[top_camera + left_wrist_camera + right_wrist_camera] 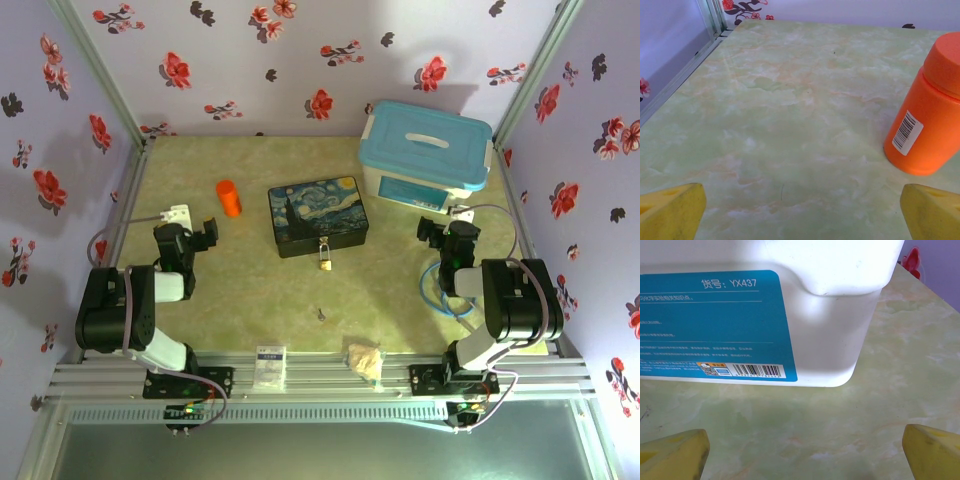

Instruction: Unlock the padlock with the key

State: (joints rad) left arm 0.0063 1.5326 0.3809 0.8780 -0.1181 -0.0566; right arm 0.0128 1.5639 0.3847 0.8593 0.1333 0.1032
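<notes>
A tiny brass padlock (325, 258) with a thin silver shackle hangs at the front of a dark painted box (317, 215) in the middle of the table. The small dark key (320, 313) lies flat on the table, nearer me than the padlock. My left gripper (207, 233) rests at the left, far from both, open with nothing between its yellow fingertips (671, 212). At the right, my right gripper (433, 234) is also open and empty, its yellow fingertips (673, 455) pointing toward the white bin.
An orange bottle (229, 197) (929, 114) stands just ahead and right of the left gripper. A white bin with a blue lid (425, 153) (765, 310) sits at the back right, close before the right gripper. A white card (269, 366) and crumpled paper (365, 358) lie on the front rail.
</notes>
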